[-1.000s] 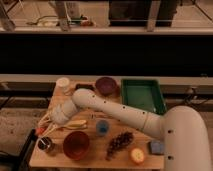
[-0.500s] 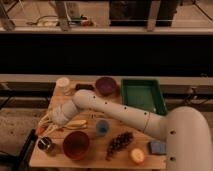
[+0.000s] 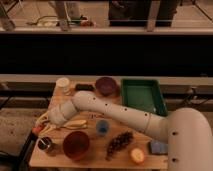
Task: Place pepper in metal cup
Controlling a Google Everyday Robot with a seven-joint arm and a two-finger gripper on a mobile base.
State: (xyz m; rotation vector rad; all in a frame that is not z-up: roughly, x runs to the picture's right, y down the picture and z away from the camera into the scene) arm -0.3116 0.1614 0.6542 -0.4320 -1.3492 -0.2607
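The small red-orange pepper (image 3: pixel 36 130) is held up in my gripper at the left edge of the wooden table (image 3: pixel 95 157). My gripper (image 3: pixel 43 123) is right at it, reaching in from the right, well above the table. The pepper shows just below and to the left of the gripper's tip. The metal cup (image 3: pixel 46 145) stands at the front left corner, a short way in front of the gripper, with a dark inside.
An orange-brown bowl (image 3: pixel 76 145) stands right of the metal cup. A pale yellow fruit (image 3: pixel 75 123), a blue cup (image 3: pixel 102 127), dark grapes (image 3: pixel 120 142), an apple (image 3: pixel 136 156), a blue block (image 3: pixel 157 147), a green tray (image 3: pixel 142 95), a purple bowl (image 3: pixel 106 86) and a white cup (image 3: pixel 63 84) share the table.
The gripper has stayed with the held pepper by the table's left edge, with at most a slight shift. Nothing else has moved.
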